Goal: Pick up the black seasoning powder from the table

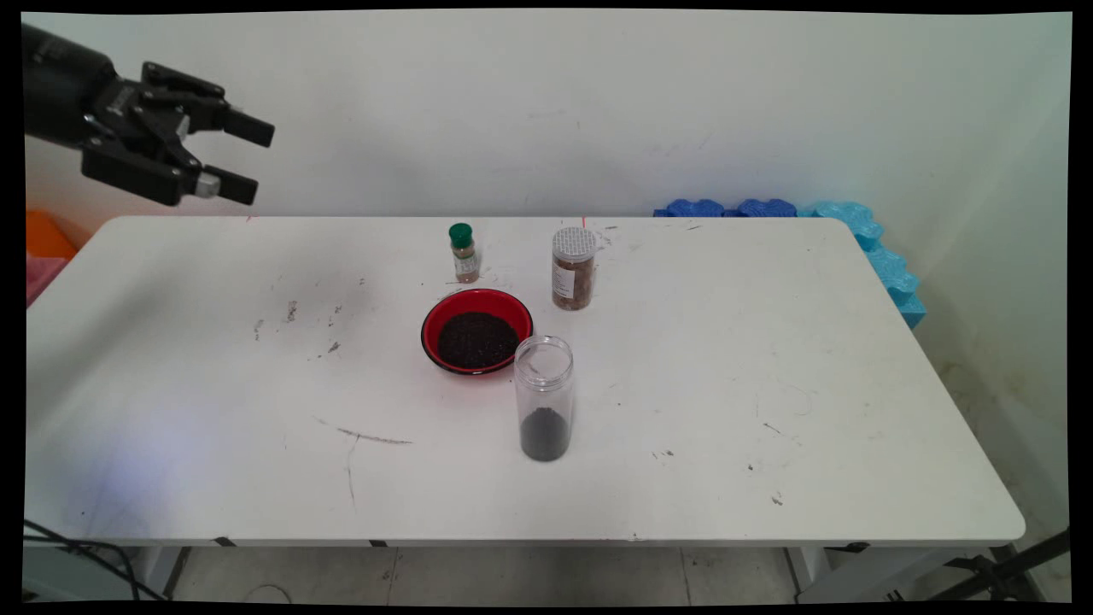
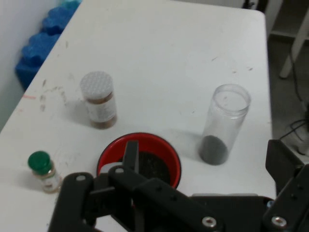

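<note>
My gripper hangs high above the table's far left corner, open, with nothing between its fingers. Mid-table stands a red bowl filled with dark grains; the bowl shows just past my fingers in the hand view. An open clear jar with a little dark grain at its bottom stands upright by the bowl's near right side, and this jar is lidless. Behind the bowl stand a small green-capped bottle and a jar with a white lid and brown contents.
Blue foam pieces lie along the table's far right edge by the wall. An orange object sits past the table's left end. Dark scuff marks streak the tabletop. Cables hang at the near left corner.
</note>
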